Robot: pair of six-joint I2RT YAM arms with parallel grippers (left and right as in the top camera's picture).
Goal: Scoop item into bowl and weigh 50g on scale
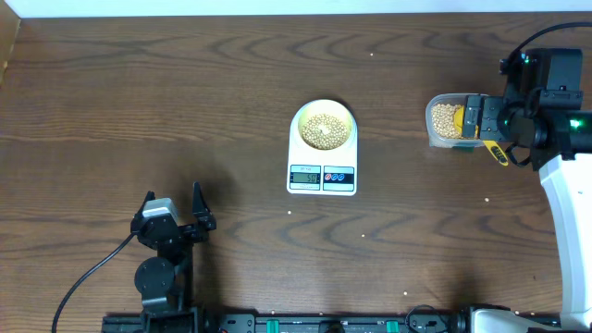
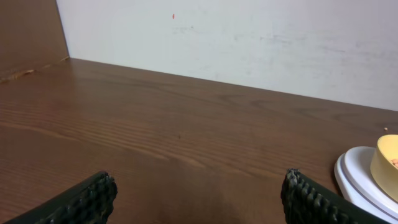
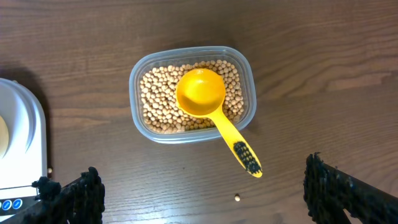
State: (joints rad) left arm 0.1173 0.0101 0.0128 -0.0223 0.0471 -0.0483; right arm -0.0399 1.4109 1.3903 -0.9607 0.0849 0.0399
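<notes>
The pale-yellow bowl [image 1: 324,127] sits on the white scale [image 1: 322,176] at the table's middle and holds tan beans [image 1: 324,130]. Its edge shows in the left wrist view [image 2: 387,167] on the scale [image 2: 360,177]. More beans [image 3: 158,96] fill a clear tub [image 3: 138,74] at the right, with the yellow scoop [image 3: 202,94] resting empty in it, handle over the rim. My right gripper [image 3: 202,190] hangs open above the tub and holds nothing; overhead it is at the tub [image 1: 488,122]. My left gripper [image 2: 199,196] is open and empty near the front left [image 1: 176,222].
One loose bean [image 3: 237,198] lies on the table below the scoop handle. A few stray beans dot the wood [image 1: 363,235]. A white wall [image 2: 249,43] bounds the table's far side. The scale corner shows in the right wrist view [image 3: 22,143].
</notes>
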